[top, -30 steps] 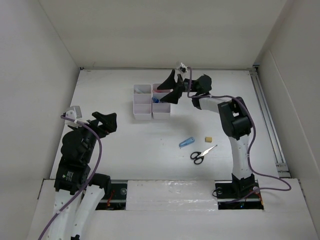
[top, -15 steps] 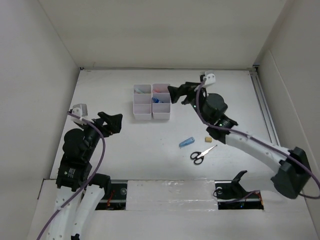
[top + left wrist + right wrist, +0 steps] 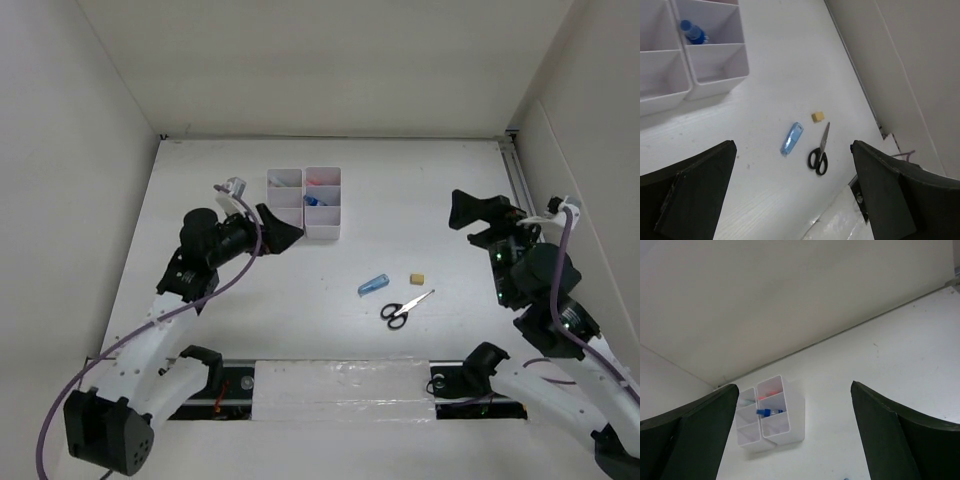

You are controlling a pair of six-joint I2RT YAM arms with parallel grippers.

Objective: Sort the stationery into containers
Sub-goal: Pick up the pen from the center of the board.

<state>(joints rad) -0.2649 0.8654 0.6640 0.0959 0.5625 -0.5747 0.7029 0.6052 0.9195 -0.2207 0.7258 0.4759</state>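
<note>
Lying on the desk [image 3: 400,180], a blue highlighter [image 3: 372,285], tan eraser [image 3: 419,277] and scissors [image 3: 408,306] are grouped near one another, well apart from the trays [image 3: 322,235]. A blue-capped bottle [image 3: 312,200] is contained in one middle compartment. On the left gripper [image 3: 284,231] and right gripper [image 3: 470,210], the jaws are spread wide; nothing is grasped.

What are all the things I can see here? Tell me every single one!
trays: two, white, side by side at the far middle of the table
bottle: one, clear with a blue cap, middle compartment of the right-side tray
pens: count unclear, red and pink, far compartment of that tray
highlighter: one, blue, loose on the table
eraser: one, tan, beside the highlighter
scissors: one, black-handled, nearest the arms
table: one, white
left hand: black, open, empty
right hand: black, open, empty
</note>
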